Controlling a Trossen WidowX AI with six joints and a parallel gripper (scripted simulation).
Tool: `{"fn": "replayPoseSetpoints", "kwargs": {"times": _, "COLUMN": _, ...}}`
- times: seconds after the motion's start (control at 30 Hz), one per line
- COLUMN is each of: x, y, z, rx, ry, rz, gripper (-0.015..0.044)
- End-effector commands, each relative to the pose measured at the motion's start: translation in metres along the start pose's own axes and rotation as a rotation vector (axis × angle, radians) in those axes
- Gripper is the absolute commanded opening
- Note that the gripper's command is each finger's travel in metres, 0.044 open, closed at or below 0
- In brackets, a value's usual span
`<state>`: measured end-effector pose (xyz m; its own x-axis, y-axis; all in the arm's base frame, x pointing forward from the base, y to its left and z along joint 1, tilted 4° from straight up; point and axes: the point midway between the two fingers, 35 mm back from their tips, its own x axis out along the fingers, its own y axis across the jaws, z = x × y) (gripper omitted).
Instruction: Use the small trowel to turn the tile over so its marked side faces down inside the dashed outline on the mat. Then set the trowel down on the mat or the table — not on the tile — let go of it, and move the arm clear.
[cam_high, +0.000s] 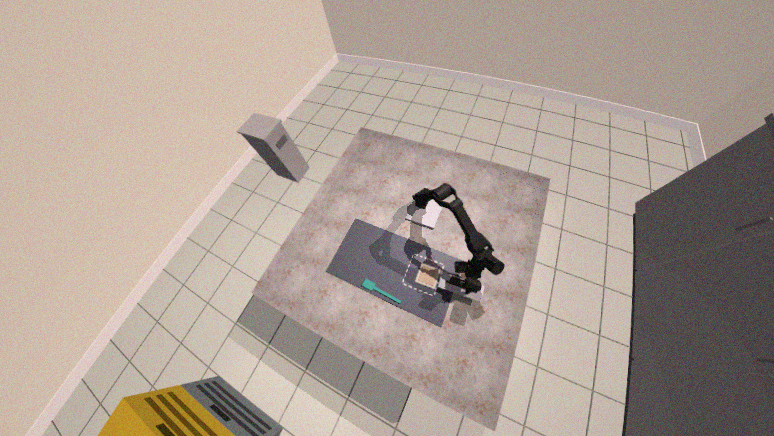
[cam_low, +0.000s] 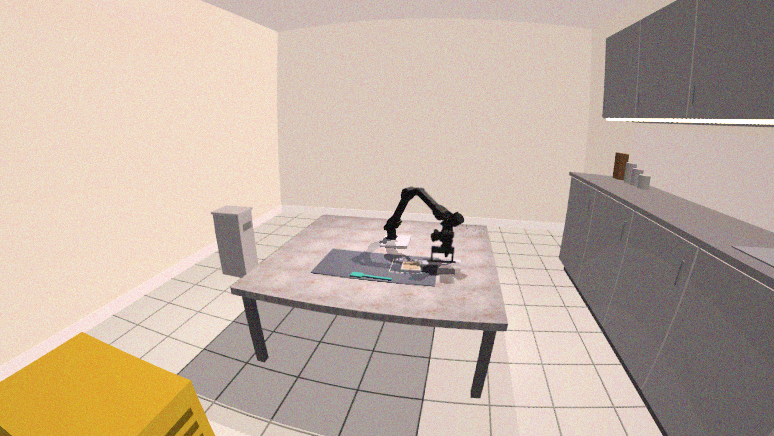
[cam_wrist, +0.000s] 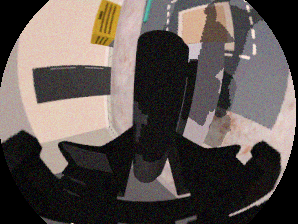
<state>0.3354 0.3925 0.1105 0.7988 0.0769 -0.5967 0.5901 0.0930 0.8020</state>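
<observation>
Mottled table (cam_high: 335, 200) (cam_low: 303, 238): tile (cam_high: 427, 275) (cam_low: 410, 266) (cam_wrist: 195, 25) on mat (cam_high: 357, 254) (cam_low: 338, 261) (cam_wrist: 257, 90), inside dashed outline (cam_high: 408, 270) (cam_low: 391, 266) (cam_wrist: 254, 42).

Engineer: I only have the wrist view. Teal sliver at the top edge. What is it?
Observer: A teal spatula-shaped tool, lying on the mat; the top view shows its broad end and slim handle.

Engineer: Far side of the dashed outline is cut off for me. Tile over the line?

Observer: No. From the top, the tile sits wholly inside the dashed outline.

Engineer: And the arm's base, on the mat?

Observer: Off it. It stands on a white plate beyond the mat's long edge.
</observation>
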Motion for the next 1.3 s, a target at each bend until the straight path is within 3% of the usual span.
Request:
{"fn": "replayPoseSetpoints", "kwargs": {"times": 0.0, "x": 0.002, "y": 0.0, "z": -0.001, "rx": 0.01, "ry": -0.003, "rz": 0.009, "gripper": 0.0}}
{"fn": "replayPoseSetpoints", "kwargs": {"times": 1.27, "x": 0.025, "y": -0.028, "z": 0.018, "rx": 0.008, "ry": -0.004, "rz": 0.009, "gripper": 0.0}}
